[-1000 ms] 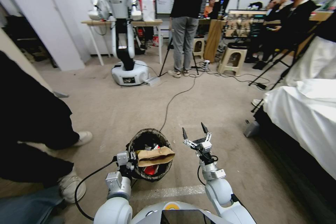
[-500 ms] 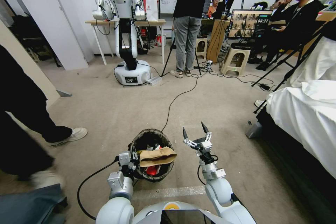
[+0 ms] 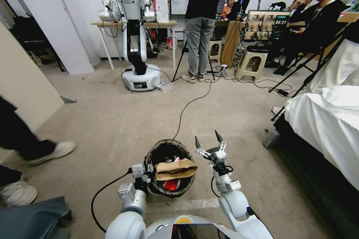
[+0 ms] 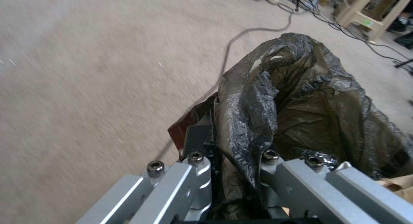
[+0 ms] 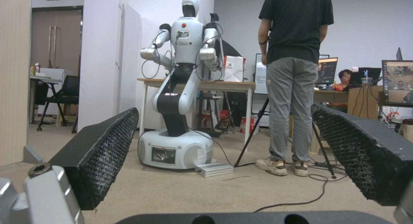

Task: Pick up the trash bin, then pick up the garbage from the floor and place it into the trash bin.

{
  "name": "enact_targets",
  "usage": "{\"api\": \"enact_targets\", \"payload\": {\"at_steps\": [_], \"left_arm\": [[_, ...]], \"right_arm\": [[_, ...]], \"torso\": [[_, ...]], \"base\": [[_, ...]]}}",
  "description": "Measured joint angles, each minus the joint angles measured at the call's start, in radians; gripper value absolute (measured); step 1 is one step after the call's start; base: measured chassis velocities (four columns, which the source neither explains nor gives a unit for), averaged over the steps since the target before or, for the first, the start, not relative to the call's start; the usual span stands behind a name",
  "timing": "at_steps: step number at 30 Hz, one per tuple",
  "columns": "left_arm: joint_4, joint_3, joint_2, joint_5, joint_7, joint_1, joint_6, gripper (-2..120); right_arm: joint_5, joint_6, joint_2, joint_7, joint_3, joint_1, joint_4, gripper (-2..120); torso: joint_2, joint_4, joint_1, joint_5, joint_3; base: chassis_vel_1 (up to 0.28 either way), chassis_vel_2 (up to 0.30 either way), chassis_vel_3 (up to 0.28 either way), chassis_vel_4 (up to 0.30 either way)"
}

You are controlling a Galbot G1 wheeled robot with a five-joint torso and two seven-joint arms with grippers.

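Head view: trash bin (image 3: 170, 148) held off carpet (image 3: 112, 119), low centre; left gripper (image 3: 146, 170) clamped on left rim. Brown paper bag (image 3: 175, 169) across bin mouth, red wrapper (image 3: 172, 184) below. Right gripper (image 3: 208, 141) just beside bin, spread, empty.

Left wrist view: fingers (image 4: 198, 140) pinching black liner (image 4: 309, 101) at rim.

Right wrist view: pads (image 5: 101, 153) wide apart, nothing between.

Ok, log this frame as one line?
left pincer: shut on trash bin rim | right pincer: open, empty, beside bin | brown paper bag: across bin mouth
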Motion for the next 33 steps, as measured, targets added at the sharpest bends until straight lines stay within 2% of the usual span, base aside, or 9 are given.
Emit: {"api": "enact_targets", "payload": {"at_steps": [6, 11, 13, 25, 33], "left_arm": [[0.009, 0.001, 0.003, -0.124, -0.017, -0.005, 0.057, 6], [0.015, 0.003, 0.002, -0.162, -0.02, -0.008, 0.068, 6], [0.03, 0.005, 0.001, -0.211, -0.023, -0.011, 0.078, 6], [0.073, 0.007, -0.001, -0.246, -0.004, -0.019, 0.072, 6], [0.13, -0.022, -0.004, -0.261, 0.056, -0.057, 0.033, 6]], "right_arm": [[0.002, 0.001, 0.01, -0.001, 0.027, 0.002, 0.01, 100], [0.008, 0.001, 0.016, -0.001, 0.046, 0.006, 0.025, 100], [0.017, 0.0, 0.022, -0.004, 0.068, 0.007, 0.042, 100], [0.04, -0.004, 0.043, -0.02, 0.13, 0.016, 0.094, 100], [0.048, 0.0, 0.054, -0.042, 0.134, -0.002, 0.126, 100]], "torso": [[0.0, 0.0, 0.0, 0.0, 0.0], [0.0, 0.0001, 0.0, 0.0, 0.0], [0.0, 0.0001, 0.0, 0.0001, 0.0], [0.0, 0.0, 0.0, 0.0, 0.0], [0.0, 0.0, 0.0, -0.0001, 0.0]], "base": [[0.0, 0.0, 0.0, 0.0], [0.0, 0.0, 0.0, 0.0], [0.0, 0.0, 0.0, 0.0], [0.0, 0.0, 0.0, 0.0], [0.0, 0.0, 0.0, 0.0]]}}
